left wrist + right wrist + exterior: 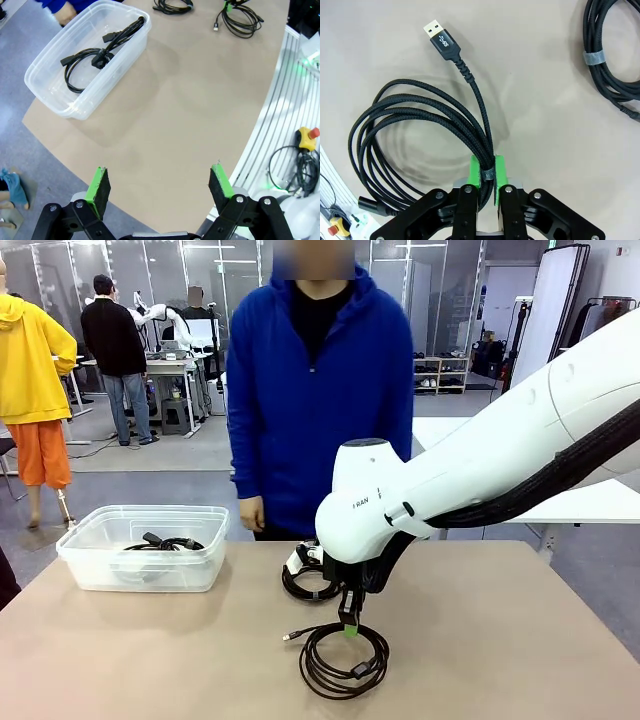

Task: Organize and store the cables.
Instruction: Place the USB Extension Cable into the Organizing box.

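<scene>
Table (500,640) bears clear tub (90,572) holding one coiled cable (170,543); right tool (487,167) pinches another coil (447,120), left tool (159,172) wide

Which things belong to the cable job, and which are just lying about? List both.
Job: USB cable coil in the shut right end effector; second coil beside it; third coil in the clear bin.
Lying about: red stop button; cable tangle beside it; open left end effector.

Black USB cable (420,125), braided weave, silver-gold plug tip (432,26), sits between the right gripper's (487,169) green pads (474,172). Beside the gripper, a black coil (594,35) with a grey band (594,57). Table (500,640) plain tan. Bin (80,565) clear plastic. Arm (480,460) white. Hoodie (300,390) blue.
</scene>
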